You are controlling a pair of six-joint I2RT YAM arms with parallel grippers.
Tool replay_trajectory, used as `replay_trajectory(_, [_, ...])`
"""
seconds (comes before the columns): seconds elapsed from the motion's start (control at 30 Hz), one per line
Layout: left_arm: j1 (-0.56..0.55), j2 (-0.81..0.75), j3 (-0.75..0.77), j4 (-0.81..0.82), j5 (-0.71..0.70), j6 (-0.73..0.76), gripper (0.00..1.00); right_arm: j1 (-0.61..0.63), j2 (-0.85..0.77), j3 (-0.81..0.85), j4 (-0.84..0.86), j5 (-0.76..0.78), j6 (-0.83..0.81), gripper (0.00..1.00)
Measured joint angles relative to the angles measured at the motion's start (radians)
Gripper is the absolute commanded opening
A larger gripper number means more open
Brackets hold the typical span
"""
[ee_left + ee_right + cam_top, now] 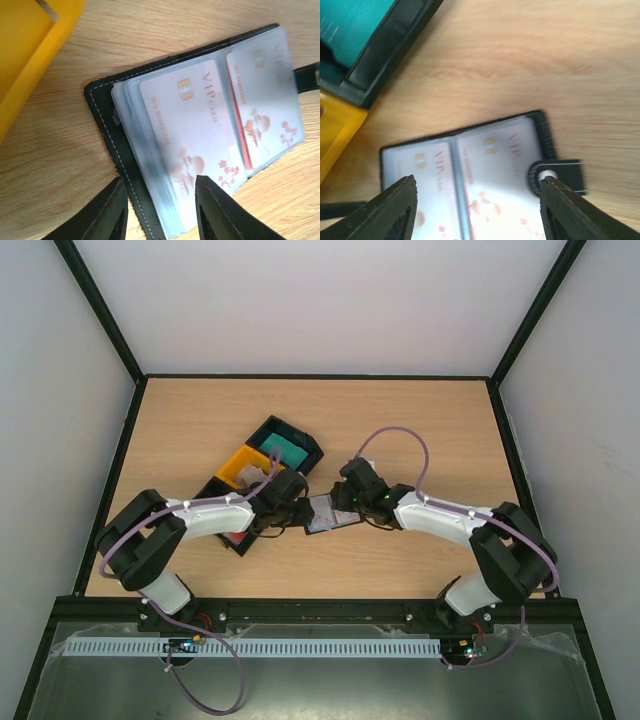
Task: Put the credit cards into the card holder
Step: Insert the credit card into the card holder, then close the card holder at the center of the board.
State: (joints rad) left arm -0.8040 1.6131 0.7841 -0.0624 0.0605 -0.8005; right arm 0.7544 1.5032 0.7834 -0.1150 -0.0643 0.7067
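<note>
The black card holder (330, 512) lies open and flat on the wood between my two grippers. Two pale VIP credit cards sit in its clear sleeves, one on the left page (192, 130) and one on the right page (265, 105), with a red edge (241, 137) showing between them. My left gripper (160, 212) is open, its fingers straddling the holder's (107, 130) left edge from above. My right gripper (480, 210) hovers partly open over the holder (546, 131), one fingertip near the snap strap (565, 175). Teal cards (342, 25) fill a black tray.
A black tray (287, 445) with the teal cards stands behind the holder, with a yellow tray (245, 465) beside it and another black tray (225, 530) under the left arm. The yellow tray (30, 50) lies close to the holder's left side.
</note>
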Motion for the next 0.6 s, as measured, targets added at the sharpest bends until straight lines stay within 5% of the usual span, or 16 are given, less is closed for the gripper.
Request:
replay_trajectory(0.43, [0.007,-0.025,0.000,-0.014,0.000,-0.006,0.45,-0.042,0.092,0.064,-0.130,0.246,-0.085,0.68])
replay_trajectory(0.6, [0.007,-0.013,0.000,-0.019,0.000,-0.013,0.46,-0.042,0.134,0.078,-0.148,0.251,-0.127,0.55])
